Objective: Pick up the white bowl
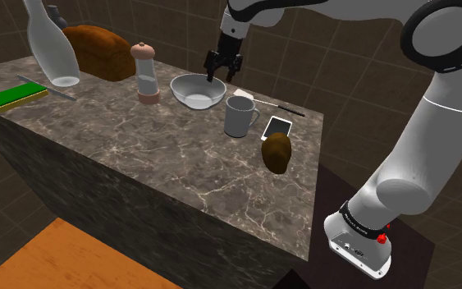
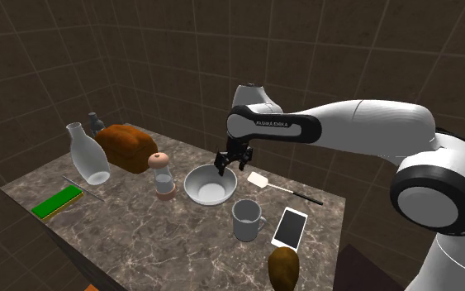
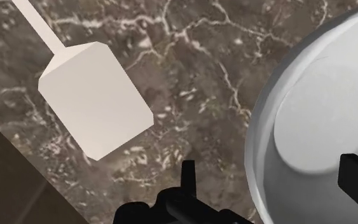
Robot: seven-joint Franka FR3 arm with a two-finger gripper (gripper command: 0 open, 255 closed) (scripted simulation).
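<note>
Mug [image 1: 239, 116], phone [image 1: 277, 126], spatula [image 3: 98, 98], loaf [image 1: 98, 51] & bottle [image 1: 50, 49] on counter [image 1: 139, 156]

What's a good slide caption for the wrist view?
Open gripper straddling the white bowl rim, a pale spatula lying beside on the marbled counter.

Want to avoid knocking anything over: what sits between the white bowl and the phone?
A grey mug stands between the white bowl and the phone, as seen in the shoulder view.

Tiny unreadable lettering on arm [image 2: 338, 128]
</note>
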